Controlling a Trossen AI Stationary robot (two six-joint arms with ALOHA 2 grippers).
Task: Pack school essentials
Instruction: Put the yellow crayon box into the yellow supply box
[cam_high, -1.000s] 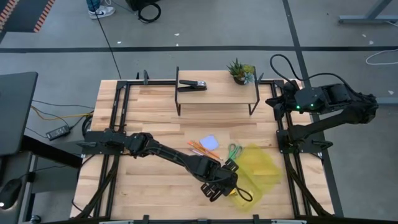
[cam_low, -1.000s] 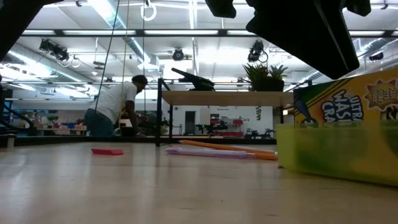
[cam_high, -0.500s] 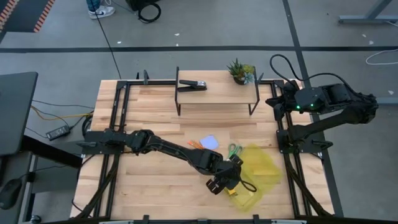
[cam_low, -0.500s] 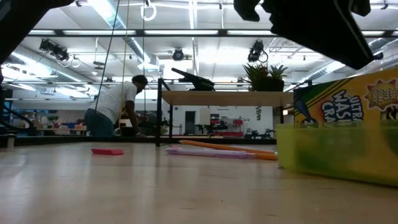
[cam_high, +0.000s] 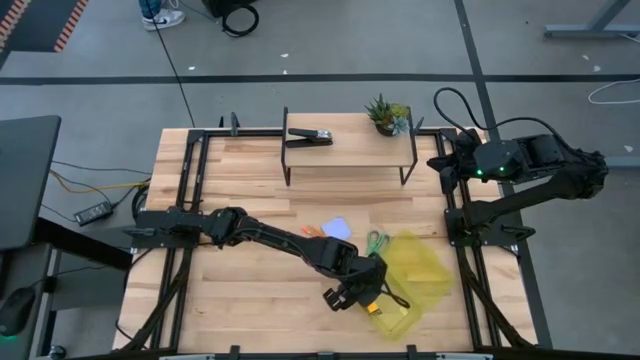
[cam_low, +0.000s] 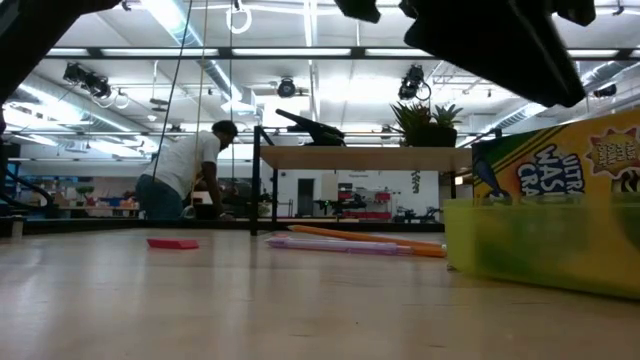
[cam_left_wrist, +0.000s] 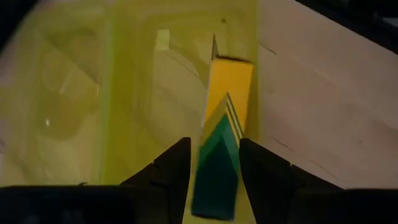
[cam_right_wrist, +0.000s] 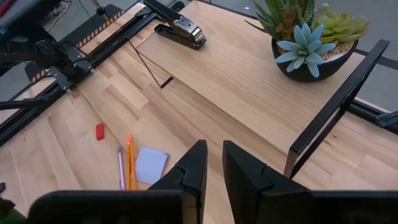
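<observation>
Crayon box (cam_left_wrist: 222, 134), yellow with green chevron, upright in translucent yellow pouch (cam_left_wrist: 118, 93), left end effector (cam_left_wrist: 214, 163) above it

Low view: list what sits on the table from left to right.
Tiny red piece → pink pencil and orange pencil lying together → yellow-green bin with the crayon box in it.

Left gripper (cam_left_wrist: 213, 163) reaches forward, jaws slightly parted; right gripper (cam_right_wrist: 212, 163) waits raised.
</observation>
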